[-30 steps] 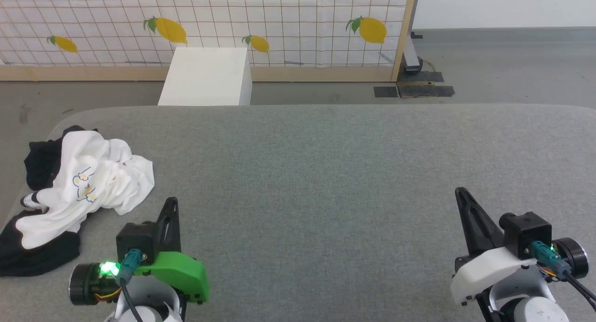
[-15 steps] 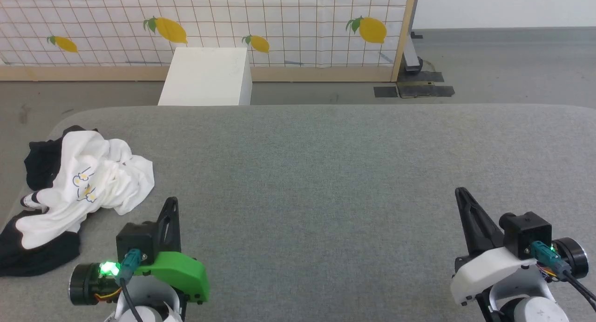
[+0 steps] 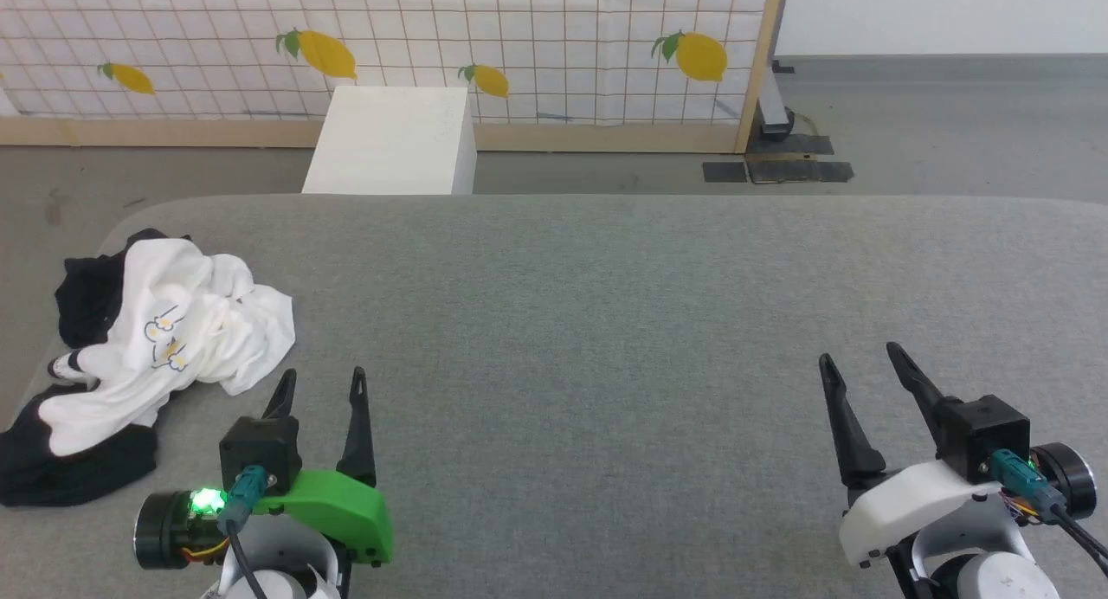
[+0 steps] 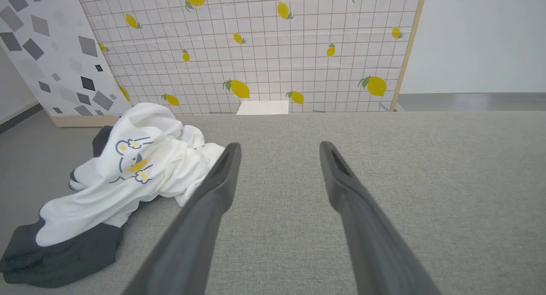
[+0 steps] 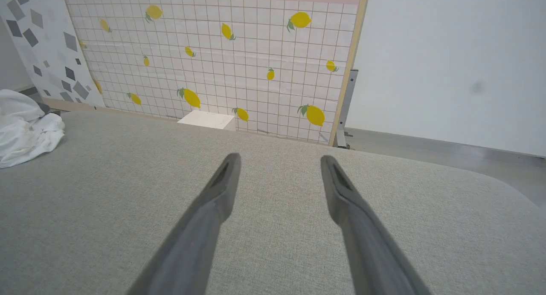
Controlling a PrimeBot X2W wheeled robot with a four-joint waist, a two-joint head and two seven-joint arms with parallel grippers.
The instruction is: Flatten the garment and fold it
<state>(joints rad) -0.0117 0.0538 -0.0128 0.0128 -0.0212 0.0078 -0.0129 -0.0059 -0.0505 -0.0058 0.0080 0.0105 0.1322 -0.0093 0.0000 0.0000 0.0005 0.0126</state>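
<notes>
Both the left claw (image 3: 323,374) and right claw (image 3: 858,353) gape wide, gripping nothing

White-and-black garment (image 3: 173,339), grey table (image 3: 606,322)

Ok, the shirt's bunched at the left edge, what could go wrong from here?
The garment lies crumpled at the left edge of the grey surface; a pull may drag it off. Its layers overlap, so the open left hand may pinch several. The right hand sits far across, so a two-handed spread may be awkward.
</notes>
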